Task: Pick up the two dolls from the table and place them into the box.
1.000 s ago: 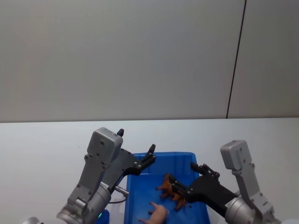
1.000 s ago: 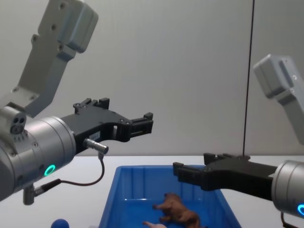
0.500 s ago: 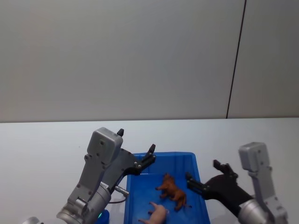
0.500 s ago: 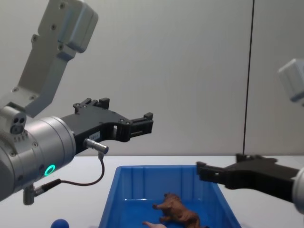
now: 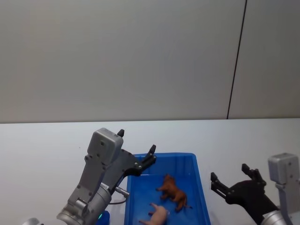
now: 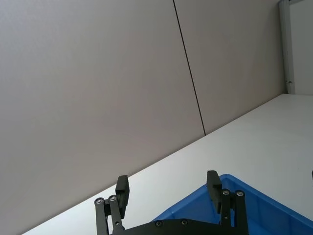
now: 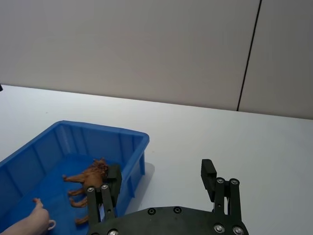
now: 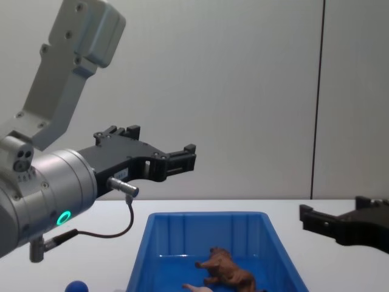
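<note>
The box (image 5: 180, 159) is sitting on the table (image 5: 47, 150) with both figures inside it. The brown doll (image 5: 172, 191) is resting on the box floor near its middle. The pale pink doll (image 5: 159, 215) is lying just beside it, toward the box's near end; contact between the two cannot be confirmed. The left gripper (image 5: 136, 141) is hovering above the box's far left corner, fingers spread wide and holding nothing. The right gripper (image 5: 229, 173) is hanging outside the box, off its right wall and clear of the rim, fingers likewise parted and empty.
</note>
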Robot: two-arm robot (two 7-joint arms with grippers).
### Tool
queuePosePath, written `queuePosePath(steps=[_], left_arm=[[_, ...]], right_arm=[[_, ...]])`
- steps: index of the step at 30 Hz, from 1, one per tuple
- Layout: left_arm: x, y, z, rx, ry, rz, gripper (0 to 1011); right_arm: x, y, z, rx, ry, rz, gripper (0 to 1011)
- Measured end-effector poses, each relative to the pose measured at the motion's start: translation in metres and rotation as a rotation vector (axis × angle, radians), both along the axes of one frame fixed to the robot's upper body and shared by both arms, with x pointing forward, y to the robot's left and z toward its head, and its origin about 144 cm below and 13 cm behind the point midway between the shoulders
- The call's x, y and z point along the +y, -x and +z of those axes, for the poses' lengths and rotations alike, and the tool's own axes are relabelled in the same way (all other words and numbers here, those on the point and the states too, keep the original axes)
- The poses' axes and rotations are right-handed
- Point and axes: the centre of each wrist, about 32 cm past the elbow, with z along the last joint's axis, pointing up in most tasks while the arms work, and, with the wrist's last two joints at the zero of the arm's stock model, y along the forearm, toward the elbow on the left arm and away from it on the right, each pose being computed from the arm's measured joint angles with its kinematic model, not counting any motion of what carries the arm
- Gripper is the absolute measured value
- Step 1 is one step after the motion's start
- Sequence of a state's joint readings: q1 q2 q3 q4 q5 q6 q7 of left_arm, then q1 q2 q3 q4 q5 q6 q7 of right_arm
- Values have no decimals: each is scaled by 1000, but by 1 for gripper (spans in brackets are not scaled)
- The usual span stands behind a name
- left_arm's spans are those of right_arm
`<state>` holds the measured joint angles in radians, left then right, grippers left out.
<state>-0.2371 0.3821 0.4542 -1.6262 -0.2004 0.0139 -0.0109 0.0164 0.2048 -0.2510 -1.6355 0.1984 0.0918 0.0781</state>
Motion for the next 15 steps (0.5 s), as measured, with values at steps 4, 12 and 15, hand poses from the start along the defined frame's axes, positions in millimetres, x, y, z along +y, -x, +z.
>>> queuePosePath(steps=[4, 12, 15], left_arm=[[1, 1, 0, 5, -2, 2, 1001], [4, 6, 5, 46, -14, 18, 1001], [6, 8, 6, 67, -18, 26, 1001]], right_arm=[[-2, 4, -1, -6, 0, -19, 1001], [-5, 9, -2, -13, -1, -44, 1001], [-6, 10, -2, -15, -2, -50, 1001]])
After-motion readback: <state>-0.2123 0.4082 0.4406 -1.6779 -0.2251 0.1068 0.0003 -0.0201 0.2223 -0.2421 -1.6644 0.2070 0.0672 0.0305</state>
